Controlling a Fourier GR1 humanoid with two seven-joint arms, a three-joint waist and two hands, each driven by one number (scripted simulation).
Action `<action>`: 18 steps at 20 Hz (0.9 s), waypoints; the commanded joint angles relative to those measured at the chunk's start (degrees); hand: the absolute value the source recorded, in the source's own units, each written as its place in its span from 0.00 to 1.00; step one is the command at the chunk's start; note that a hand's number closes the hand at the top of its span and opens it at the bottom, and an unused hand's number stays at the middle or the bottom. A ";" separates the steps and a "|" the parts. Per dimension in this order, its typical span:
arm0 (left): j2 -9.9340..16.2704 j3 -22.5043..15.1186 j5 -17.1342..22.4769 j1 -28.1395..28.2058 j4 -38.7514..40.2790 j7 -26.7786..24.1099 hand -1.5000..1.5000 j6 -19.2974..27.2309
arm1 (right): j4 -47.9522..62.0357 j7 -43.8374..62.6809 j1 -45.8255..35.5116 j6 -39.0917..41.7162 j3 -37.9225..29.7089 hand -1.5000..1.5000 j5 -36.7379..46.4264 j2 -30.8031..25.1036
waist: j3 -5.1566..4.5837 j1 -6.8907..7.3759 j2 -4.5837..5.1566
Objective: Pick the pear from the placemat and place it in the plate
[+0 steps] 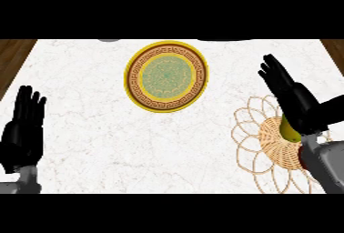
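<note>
A round plate (pixel 166 76) with a yellow rim and a green patterned centre lies at the upper middle of the white counter. At the right lies a woven wicker placemat (pixel 269 141) with looped edges. The yellow-green pear (pixel 289 131) rests on it, mostly hidden under my right hand (pixel 295 102). That hand hovers over the pear with straight fingers pointing up and left, open. My left hand (pixel 22 129) rests open at the left edge, fingers up, far from the pear and the plate.
The white marble counter (pixel 101 150) fills the view, with brown wood showing at the top left (pixel 13 54) and top right corners. Bare counter lies between the placemat and the plate.
</note>
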 commanded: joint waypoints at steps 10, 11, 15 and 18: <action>0.66 -11.15 -5.77 1.95 5.18 10.65 0.50 -2.13 | 7.93 -7.87 2.01 10.16 -5.29 1.00 15.46 -22.45 | -1.12 -0.57 1.02; 1.06 -11.67 -6.22 -0.06 5.78 12.50 0.50 -2.40 | 12.88 -12.82 6.14 6.17 -6.36 1.00 15.88 -17.85 | -0.84 -0.82 0.92; 0.57 -11.99 -6.27 1.70 5.47 12.76 0.50 -1.96 | 20.39 -15.02 10.40 11.52 -17.97 0.00 -12.46 -0.04 | -0.39 -1.29 0.49; -0.88 -14.52 -7.85 -0.30 4.09 15.38 0.50 -1.04 | 25.62 -25.93 12.59 24.11 -18.69 0.00 -13.23 0.16 | -0.73 0.33 0.29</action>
